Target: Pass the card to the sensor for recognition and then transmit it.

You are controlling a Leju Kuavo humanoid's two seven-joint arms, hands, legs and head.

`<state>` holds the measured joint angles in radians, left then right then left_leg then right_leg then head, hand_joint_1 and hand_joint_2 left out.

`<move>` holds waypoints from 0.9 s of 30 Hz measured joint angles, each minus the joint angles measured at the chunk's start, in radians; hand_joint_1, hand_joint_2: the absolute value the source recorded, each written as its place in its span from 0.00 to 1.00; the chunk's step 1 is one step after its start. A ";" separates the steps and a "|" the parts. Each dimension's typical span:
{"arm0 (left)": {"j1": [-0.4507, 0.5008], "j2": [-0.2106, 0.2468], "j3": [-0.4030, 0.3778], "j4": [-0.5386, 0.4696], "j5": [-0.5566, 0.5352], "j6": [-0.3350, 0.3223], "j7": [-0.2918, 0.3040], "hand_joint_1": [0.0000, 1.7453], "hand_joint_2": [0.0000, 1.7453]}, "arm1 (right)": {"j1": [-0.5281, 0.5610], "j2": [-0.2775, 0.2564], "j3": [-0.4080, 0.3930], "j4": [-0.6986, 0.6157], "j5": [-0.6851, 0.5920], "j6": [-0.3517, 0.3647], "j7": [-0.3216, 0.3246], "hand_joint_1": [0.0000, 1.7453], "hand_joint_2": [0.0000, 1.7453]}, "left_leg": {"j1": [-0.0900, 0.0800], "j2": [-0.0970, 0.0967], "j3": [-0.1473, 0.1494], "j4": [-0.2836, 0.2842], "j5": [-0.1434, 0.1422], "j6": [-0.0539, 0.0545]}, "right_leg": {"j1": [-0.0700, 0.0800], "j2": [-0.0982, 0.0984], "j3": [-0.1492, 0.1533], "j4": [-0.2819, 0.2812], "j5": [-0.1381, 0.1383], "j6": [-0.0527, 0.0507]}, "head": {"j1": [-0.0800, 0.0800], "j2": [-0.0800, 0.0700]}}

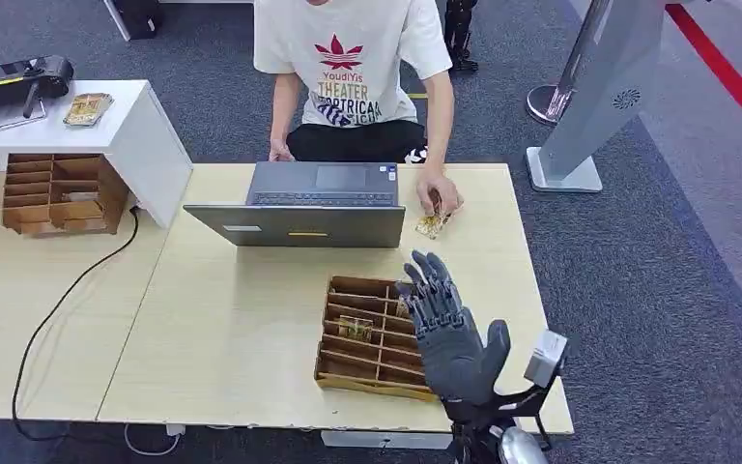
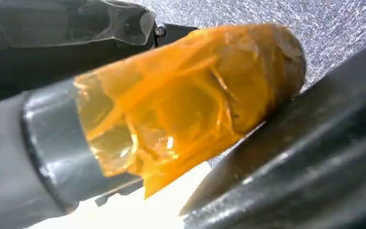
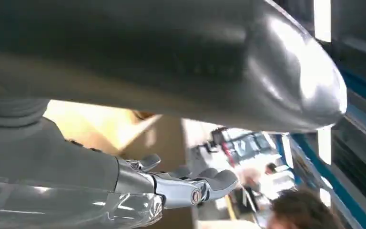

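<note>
One card (image 1: 433,225) lies on the desk (image 1: 242,329) under the seated person's hand (image 1: 439,196), at about twelve o'clock from the right robot hand (image 1: 449,333), apart from it; its long axis is unclear. That robot hand is raised, fingers spread, holding nothing. The left robot hand's state I cannot tell. Between them, the wooden divider tray (image 1: 372,335) holds a small card-like item (image 1: 356,329).
</note>
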<state>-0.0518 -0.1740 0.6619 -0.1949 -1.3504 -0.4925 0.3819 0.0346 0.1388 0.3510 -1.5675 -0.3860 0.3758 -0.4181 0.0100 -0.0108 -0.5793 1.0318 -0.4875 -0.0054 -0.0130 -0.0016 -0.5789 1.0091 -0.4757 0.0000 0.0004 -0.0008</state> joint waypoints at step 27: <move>-0.001 -0.008 0.017 0.000 -0.019 -0.001 -0.004 0.00 0.00 | 0.118 -0.139 0.042 -0.035 0.003 0.092 -0.072 0.00 0.00 | 0.000 0.000 0.000 0.000 0.000 0.000 | 0.000 0.000 0.000 0.000 0.000 0.000 | 0.000 0.000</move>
<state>-0.0523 -0.1823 0.6790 -0.1949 -1.3699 -0.4936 0.3780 0.1523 0.0000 0.3929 -1.6022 -0.3830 0.4681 -0.4898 0.0097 -0.0106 -0.5791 1.0319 -0.4876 -0.0054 -0.0132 -0.0015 -0.5792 1.0090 -0.4757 0.0000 0.0000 -0.0008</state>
